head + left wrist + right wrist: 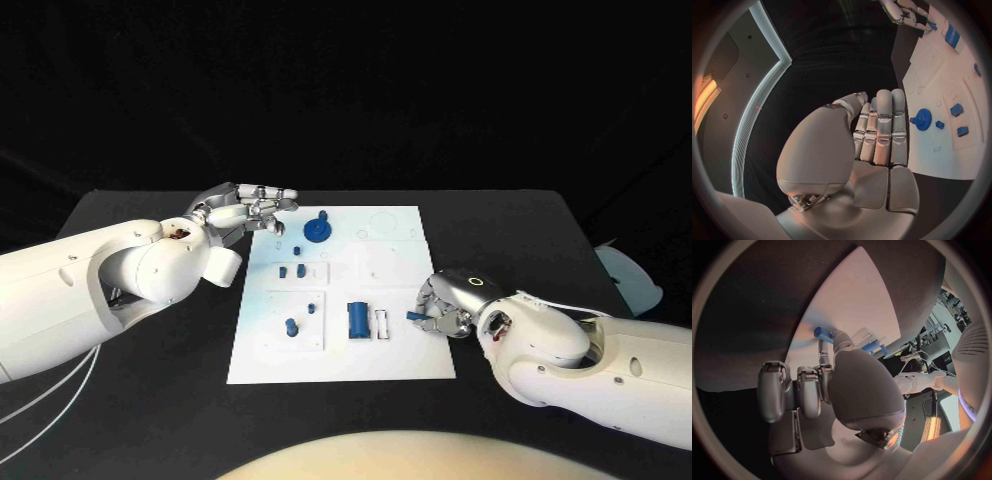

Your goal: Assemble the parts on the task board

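The white task board (pixel 397 360) lies mid-table. On it are a blue gear (pixel 319 232), small blue pieces (pixel 291 270), a blue block (pixel 358 318) beside a white frame (pixel 382 322), and a short peg (pixel 291 325). My right hand (pixel 450 303) sits at the board's right edge and pinches a small blue part (pixel 414 316) at its fingertips; the right wrist view shows that part (pixel 873 346) by the thumb. My left hand (pixel 245 212) hovers at the board's far left corner, fingers straight (pixel 879 125), holding nothing. The gear (pixel 922 118) lies just beyond them.
A pale round object (pixel 630 280) rests at the table's right edge. Black table (pixel 144 420) surrounds the board on all sides. My right hand (pixel 907 11) appears far off in the left wrist view, near the blue block (pixel 952 36).
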You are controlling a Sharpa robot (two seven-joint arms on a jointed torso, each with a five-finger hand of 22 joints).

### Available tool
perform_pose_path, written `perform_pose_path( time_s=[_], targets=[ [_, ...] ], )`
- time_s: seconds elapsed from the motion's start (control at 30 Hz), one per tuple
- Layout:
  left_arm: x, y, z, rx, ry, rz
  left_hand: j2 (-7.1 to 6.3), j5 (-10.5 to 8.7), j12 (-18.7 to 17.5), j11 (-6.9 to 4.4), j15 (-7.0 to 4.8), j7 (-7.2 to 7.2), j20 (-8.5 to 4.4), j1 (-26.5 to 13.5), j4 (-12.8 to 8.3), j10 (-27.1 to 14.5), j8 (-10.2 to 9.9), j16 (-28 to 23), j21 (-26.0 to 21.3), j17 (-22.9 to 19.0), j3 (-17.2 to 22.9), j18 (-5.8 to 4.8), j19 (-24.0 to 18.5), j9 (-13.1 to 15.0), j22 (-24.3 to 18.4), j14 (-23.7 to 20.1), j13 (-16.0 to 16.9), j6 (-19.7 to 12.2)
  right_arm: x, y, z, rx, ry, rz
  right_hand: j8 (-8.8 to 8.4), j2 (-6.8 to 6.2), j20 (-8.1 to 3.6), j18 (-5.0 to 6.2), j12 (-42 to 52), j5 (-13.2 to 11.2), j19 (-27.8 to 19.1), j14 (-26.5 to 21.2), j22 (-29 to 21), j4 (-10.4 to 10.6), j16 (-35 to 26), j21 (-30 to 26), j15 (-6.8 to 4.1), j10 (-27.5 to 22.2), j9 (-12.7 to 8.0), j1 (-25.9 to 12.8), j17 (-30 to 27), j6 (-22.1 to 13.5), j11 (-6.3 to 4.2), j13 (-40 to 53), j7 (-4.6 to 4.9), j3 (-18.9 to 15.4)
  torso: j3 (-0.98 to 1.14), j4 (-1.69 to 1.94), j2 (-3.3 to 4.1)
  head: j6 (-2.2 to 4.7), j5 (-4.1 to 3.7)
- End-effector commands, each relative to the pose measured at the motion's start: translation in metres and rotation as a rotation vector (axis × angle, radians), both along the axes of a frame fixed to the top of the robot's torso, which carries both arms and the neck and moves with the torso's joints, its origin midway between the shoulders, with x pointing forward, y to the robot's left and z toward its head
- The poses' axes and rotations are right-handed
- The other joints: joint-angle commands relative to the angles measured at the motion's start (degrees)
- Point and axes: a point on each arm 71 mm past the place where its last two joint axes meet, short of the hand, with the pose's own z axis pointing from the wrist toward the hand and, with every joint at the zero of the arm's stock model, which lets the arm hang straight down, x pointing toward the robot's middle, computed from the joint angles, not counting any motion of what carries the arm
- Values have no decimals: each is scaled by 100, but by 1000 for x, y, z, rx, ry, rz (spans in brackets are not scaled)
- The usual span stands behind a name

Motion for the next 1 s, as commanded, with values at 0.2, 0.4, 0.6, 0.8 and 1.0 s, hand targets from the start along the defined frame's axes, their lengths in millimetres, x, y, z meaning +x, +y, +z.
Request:
perform_pose_path(
  time_s=[0.2, 0.4, 0.6, 0.8, 1.0],
  targets=[
    [-1, -3, 1, -11, -3, -17, 40, 23, 12, 1, 5, -4, 16, -26, 0, -45, 5, -26, -23, -8, -26, 77, 15, -7, -7, -42, 5, -24, -3, 3, 8, 126, 41, -88, 42, 119, -47, -91, 27, 168, 294, 584, 1285, 62, 12, 57, -32, 307, 54, 77, 1411, 17, -81, 957, -29, 223, -3, 3, 5, -5, 9],
    [-1, -3, 1, -12, -3, -18, 45, 25, 13, 0, 4, -4, 16, -19, -4, -50, 5, -27, -25, -10, -21, 78, 15, -8, -8, -43, 4, -27, -4, 12, 13, 223, 73, -125, 51, 56, -48, -91, 27, 238, 295, 584, 1285, 133, 12, 61, -30, 312, 79, -3, 1410, 10, -79, 960, -26, 338, -5, 6, 5, -15, 1],
    [-1, -4, 1, -13, -3, -21, 45, 25, 13, 0, 4, -4, 16, -19, -4, -50, 5, -27, -25, -10, -21, 78, 15, -8, -8, -43, 4, -27, -4, 19, 10, 299, 140, -174, 59, 10, -48, -89, 31, 266, 291, 585, 1282, 195, 14, 48, -29, 317, 99, -77, 1415, 11, -78, 965, -25, 410, -6, 3, 3, -26, 3],
    [-2, -5, 2, -14, -2, -25, 45, 25, 13, 0, 4, -4, 16, -19, -4, -50, 5, -27, -25, -10, -21, 78, 15, -8, -8, -43, 4, -27, -4, 27, 4, 336, 211, -200, 76, -56, -45, -90, 47, 271, 294, 587, 1283, 324, 19, 55, -27, 329, 129, -246, 1426, 21, -76, 979, -24, 489, -1, 8, 6, -35, 12],
    [-3, -6, 2, -15, -2, -28, 45, 25, 13, 0, 4, -4, 16, -19, -4, -50, 5, -27, -25, -10, -21, 78, 15, -8, -8, -43, 4, -27, -2, 30, 0, 339, 240, -206, 102, -89, -46, -91, 57, 271, 297, 589, 1285, 380, 22, 62, -30, 338, 156, -393, 1434, 51, -81, 987, -33, 529, -1, 2, 6, -40, 27]
  ],
)
